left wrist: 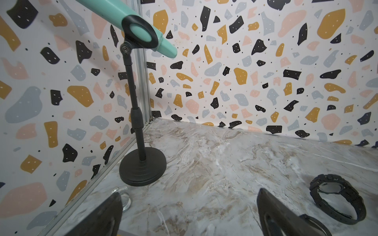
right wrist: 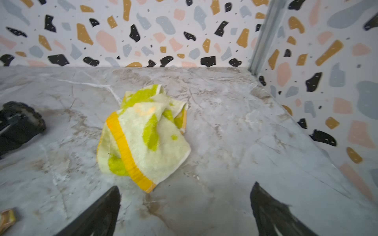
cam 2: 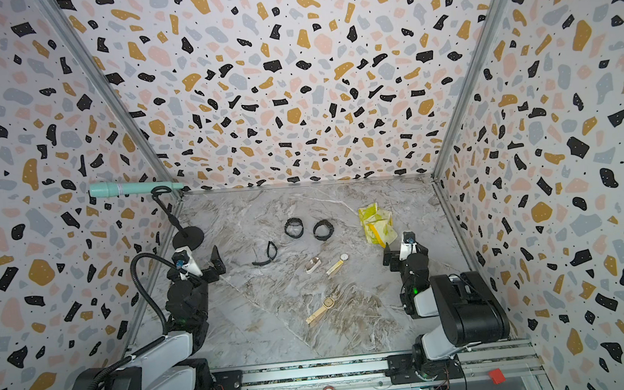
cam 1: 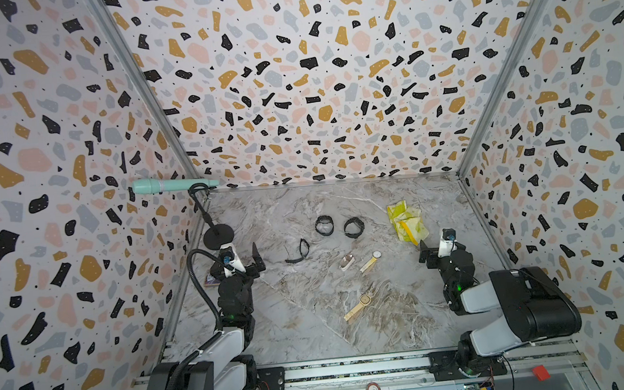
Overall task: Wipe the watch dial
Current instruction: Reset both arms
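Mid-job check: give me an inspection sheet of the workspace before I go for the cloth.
Surface: marble-pattern tabletop, no spills seen.
Job's things: yellow-green cloth, crumpled, back right; square-dial gold watch, round-dial gold watch, rose-toned watch, open-strap black watch, two closed-loop black watches, all apart.
Clutter: teal microphone on black stand, back left corner.
Grippers: left tool, right tool open, empty.
Cables: black hose along left arm.
Surroundings: terrazzo-print walls.

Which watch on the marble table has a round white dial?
The gold-strap watch, beside the small pinkish watch; the other gold watch, nearer the robot, has a squarish golden dial.
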`<state>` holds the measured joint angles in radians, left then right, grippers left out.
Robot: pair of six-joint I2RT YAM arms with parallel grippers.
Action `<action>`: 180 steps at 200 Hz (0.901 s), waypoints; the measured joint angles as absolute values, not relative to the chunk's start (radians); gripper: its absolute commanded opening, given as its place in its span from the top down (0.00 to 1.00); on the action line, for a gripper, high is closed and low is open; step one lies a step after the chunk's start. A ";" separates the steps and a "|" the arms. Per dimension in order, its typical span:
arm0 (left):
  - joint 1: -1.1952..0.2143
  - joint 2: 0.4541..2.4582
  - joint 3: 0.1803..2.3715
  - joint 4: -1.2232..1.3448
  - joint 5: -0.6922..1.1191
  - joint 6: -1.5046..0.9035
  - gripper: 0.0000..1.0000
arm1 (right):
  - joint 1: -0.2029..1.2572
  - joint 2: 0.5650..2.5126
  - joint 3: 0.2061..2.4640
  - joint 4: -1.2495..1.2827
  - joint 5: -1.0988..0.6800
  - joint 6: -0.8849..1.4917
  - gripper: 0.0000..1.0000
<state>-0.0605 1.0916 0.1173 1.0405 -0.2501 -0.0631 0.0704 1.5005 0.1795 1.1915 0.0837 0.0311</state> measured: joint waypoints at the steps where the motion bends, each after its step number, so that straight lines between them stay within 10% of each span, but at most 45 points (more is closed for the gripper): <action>1: -0.060 1.095 0.117 1.041 -0.249 -0.063 0.00 | 0.072 1.501 0.181 1.192 0.081 0.030 0.01; 66: -0.060 1.422 0.113 1.174 -0.167 -0.029 0.00 | 0.071 1.499 0.197 1.205 0.043 0.005 0.01; 180: -0.059 1.419 0.155 1.168 -0.155 -0.015 0.01 | 0.071 1.499 0.202 1.204 0.038 0.001 0.01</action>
<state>-0.0593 1.4185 0.1547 1.1675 -0.1551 -0.0151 0.0711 1.4986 0.2016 1.2041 0.0376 0.0013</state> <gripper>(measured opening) 0.995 0.990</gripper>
